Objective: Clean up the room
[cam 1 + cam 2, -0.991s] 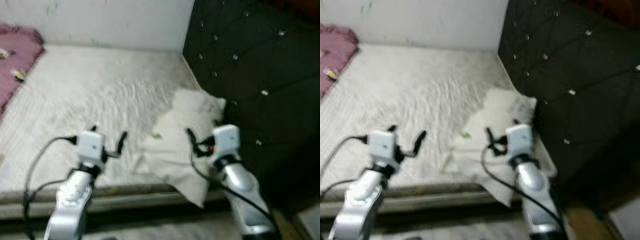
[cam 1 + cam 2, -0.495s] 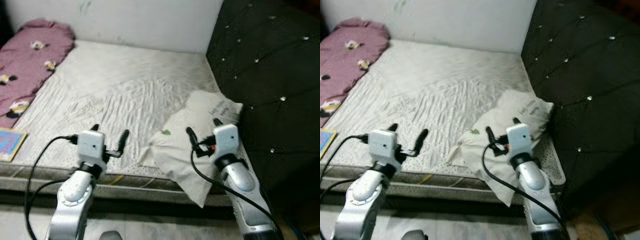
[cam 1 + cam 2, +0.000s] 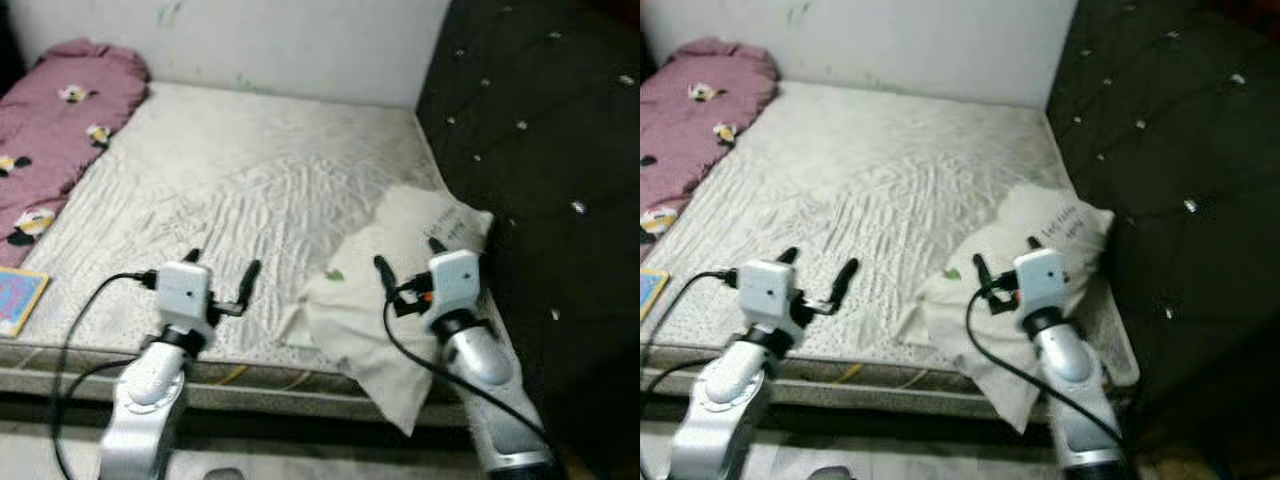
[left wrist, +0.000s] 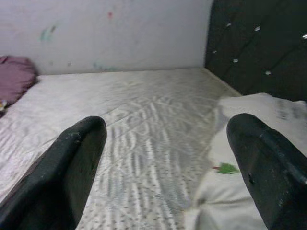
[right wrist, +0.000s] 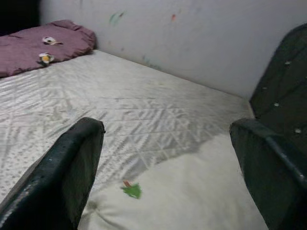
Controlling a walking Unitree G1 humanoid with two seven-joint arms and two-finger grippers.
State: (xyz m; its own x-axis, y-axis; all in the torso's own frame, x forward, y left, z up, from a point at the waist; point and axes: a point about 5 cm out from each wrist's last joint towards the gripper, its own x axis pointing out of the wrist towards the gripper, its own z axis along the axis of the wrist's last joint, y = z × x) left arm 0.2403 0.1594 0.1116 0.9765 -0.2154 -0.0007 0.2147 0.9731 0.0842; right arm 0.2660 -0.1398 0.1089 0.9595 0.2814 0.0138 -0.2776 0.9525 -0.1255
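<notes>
Barely started, by the look of it. White pillow [image 3: 400,300] lying skewed beside the black headboard [image 3: 540,150]; left gripper [image 3: 220,270] and right gripper [image 3: 408,258] hovering near it, fingers spread, empty.

We count one mattress [image 3: 230,180], one white pillow [image 3: 390,290] with one green mark [image 3: 334,275], one purple blanket [image 3: 50,120], one blue book [image 3: 18,300] and one black headboard [image 3: 550,150]. We have two grippers, left [image 3: 220,272] and right [image 3: 408,258], both spread wide.
</notes>
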